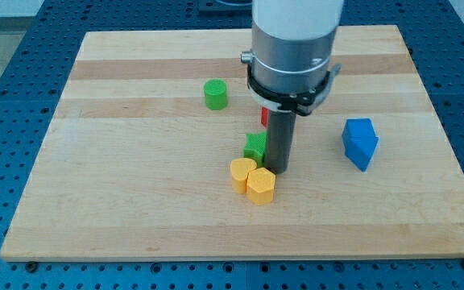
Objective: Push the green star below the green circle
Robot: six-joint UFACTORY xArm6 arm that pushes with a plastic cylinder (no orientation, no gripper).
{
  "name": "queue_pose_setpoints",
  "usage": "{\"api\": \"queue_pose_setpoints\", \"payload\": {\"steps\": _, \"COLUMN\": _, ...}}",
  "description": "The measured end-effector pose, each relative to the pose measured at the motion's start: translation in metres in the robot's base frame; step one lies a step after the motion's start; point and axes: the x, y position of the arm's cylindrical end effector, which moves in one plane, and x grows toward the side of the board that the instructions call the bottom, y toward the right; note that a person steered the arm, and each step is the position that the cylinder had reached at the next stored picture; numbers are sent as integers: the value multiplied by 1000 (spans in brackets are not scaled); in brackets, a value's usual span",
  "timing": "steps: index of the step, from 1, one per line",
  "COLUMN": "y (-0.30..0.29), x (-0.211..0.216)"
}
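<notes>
Camera view shows my tip (276, 169) near the middle of the desk, right beside the green star (254, 147), on the star's right side; it looks like it touches. My tip is a plain rod, so it holds nothing. The green circle (215, 94) sits closer to the desk's top edge, up and left. I think the star is small, light and hard, so it slides easily but can spin. Push on a flat side. A yellow block (253, 180) sits just below.
</notes>
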Motion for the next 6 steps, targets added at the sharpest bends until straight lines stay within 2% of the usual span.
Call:
{"api": "queue_pose_setpoints", "payload": {"steps": 3, "y": -60, "x": -37}}
{"api": "queue_pose_setpoints", "payload": {"steps": 6, "y": -90, "x": -85}}
